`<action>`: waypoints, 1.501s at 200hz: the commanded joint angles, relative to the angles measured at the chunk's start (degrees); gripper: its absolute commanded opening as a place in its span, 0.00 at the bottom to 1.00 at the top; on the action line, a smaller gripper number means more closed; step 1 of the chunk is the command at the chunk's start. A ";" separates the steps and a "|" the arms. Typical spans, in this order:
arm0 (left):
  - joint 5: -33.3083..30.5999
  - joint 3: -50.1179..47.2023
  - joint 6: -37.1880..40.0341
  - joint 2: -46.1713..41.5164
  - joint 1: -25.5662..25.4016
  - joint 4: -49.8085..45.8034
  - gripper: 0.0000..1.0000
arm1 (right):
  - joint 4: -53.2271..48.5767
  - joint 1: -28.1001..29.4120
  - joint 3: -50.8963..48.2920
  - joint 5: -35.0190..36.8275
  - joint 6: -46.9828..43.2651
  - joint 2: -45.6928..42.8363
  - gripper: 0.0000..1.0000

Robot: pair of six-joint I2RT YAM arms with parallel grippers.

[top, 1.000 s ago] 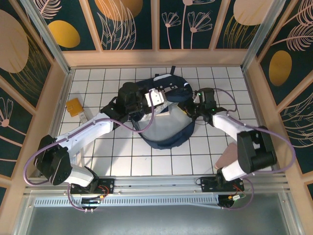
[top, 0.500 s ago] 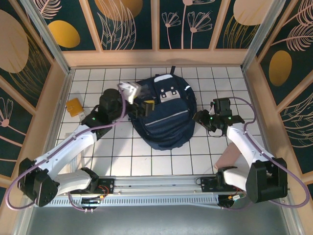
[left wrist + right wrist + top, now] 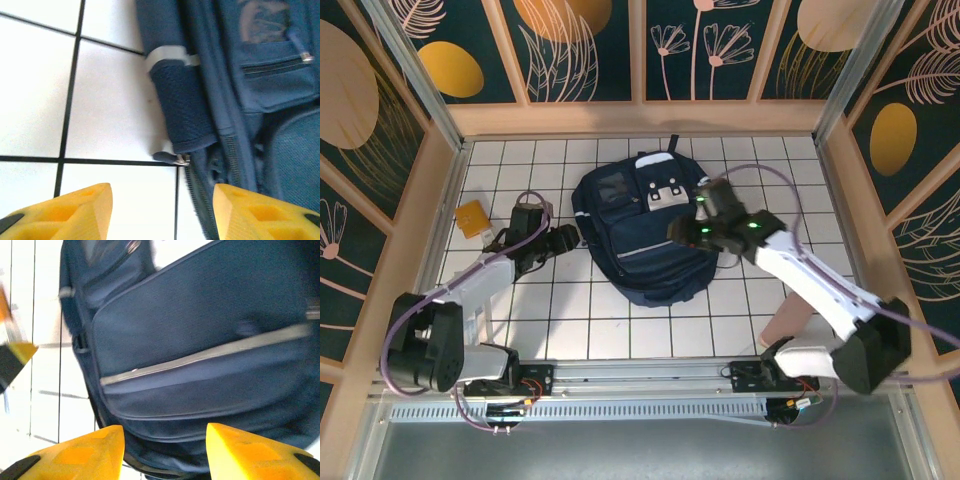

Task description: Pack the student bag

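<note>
The navy student bag (image 3: 645, 250) is lying flat in the middle of the tiled table (image 3: 520, 300), looking soft, floppy and bulky, probably best gripped by its zipper pull (image 3: 172, 158), while the left gripper (image 3: 160, 212) is hovering half-open and empty beside it and the right gripper (image 3: 165, 452) is hanging half-open and empty above its front.

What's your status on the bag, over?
Left gripper open, just left of bag. Right gripper open over bag front. Bag flat on table. Orange packet far left, clear of both.

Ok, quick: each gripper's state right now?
Left gripper: open, holding nothing, beside the student bag.
Right gripper: open, holding nothing, over the student bag.
</note>
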 commanded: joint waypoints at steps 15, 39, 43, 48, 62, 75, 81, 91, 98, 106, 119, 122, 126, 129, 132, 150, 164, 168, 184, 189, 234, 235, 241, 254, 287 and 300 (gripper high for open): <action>8.16 1.66 -2.90 4.94 0.35 7.12 0.58 | 4.90 9.50 10.62 6.09 -3.43 15.92 0.49; 10.28 6.76 -4.61 9.80 0.55 6.51 0.62 | 7.25 10.48 10.38 8.08 -1.96 18.38 0.49; 10.00 7.78 -5.05 10.54 0.52 5.85 0.62 | 7.07 10.43 9.93 9.41 -1.42 18.24 0.50; 9.59 8.69 -5.71 11.21 0.52 5.29 0.63 | 6.43 10.36 9.39 11.03 -0.83 17.79 0.51; 7.62 10.71 -7.48 12.98 0.54 3.39 0.66 | 2.34 9.97 8.19 17.30 3.10 16.26 0.57; 5.11 12.84 -7.62 15.39 0.47 0.16 0.66 | -1.31 9.77 6.52 21.01 6.52 14.28 0.62; 4.26 13.68 -7.63 16.57 0.47 -1.12 0.64 | -2.96 9.77 5.44 22.59 8.60 12.99 0.63; 3.76 14.54 -8.10 18.47 0.50 -1.99 0.62 | -5.07 9.69 3.24 24.08 12.32 10.64 0.68; 4.37 14.93 -8.53 19.71 0.49 -2.00 0.59 | -6.74 9.55 1.34 24.90 16.07 8.95 0.69; 5.07 15.21 -9.13 20.30 0.52 -1.81 0.56 | -7.93 9.12 -1.20 24.84 20.27 6.90 0.72; 5.68 15.57 -9.45 22.54 0.39 -1.56 0.53 | -7.00 8.37 -6.39 22.53 24.65 3.10 0.73; 5.68 15.61 -9.50 22.59 0.34 -1.55 0.53 | -6.61 8.37 -7.36 22.16 25.57 2.30 0.73; 5.60 15.57 -9.47 22.73 0.28 -1.56 0.52 | -6.10 8.28 -8.80 21.88 26.71 1.29 0.73; 5.47 15.61 -9.36 22.70 0.25 -1.63 0.52 | -5.66 8.20 -9.62 21.73 27.39 0.60 0.73; 5.29 15.48 -9.29 22.59 0.21 -1.71 0.52 | -4.98 8.05 -10.61 21.27 27.77 0.02 0.73; 5.90 14.58 -9.78 22.47 -0.14 -0.53 0.49 | -0.59 6.32 -14.88 16.90 27.82 -1.65 0.73; 7.06 13.61 -10.82 23.18 -0.42 1.47 0.33 | 2.73 5.25 -16.96 14.61 27.24 -1.36 0.73; 7.52 13.29 -11.27 23.42 -0.56 2.22 0.29 | 3.66 5.01 -17.69 14.41 27.36 -1.18 0.72; 9.59 11.79 -12.76 23.98 -1.38 5.93 0.10 | 10.72 3.68 -20.44 11.71 24.94 -0.58 0.69; 9.44 11.58 -12.92 23.92 -1.72 6.17 0.08 | 12.71 2.99 -20.96 10.71 24.19 -0.31 0.66; 8.47 9.55 -13.05 21.01 -3.99 5.04 0.00 | 16.70 -6.67 -17.31 11.30 13.49 4.03 0.10; 8.53 9.46 -13.19 21.05 -4.09 5.04 0.00 | 16.70 -6.80 -17.19 11.35 13.20 4.13 0.09; 8.50 8.88 -13.68 19.15 -4.39 4.74 0.00 | 16.69 -8.98 -16.57 11.83 11.76 4.60 0.03; 7.44 7.20 -15.36 16.62 -5.38 4.67 0.00 | 17.92 -13.04 -15.42 11.30 8.63 5.47 0.00; 6.28 2.18 -24.62 8.88 -7.65 7.51 0.00 | 28.74 -21.43 -12.93 2.33 -2.16 10.61 0.00; 5.62 1.43 -28.73 7.16 -8.42 7.97 0.00 | 31.67 -23.22 -10.27 -0.65 -6.18 14.67 0.00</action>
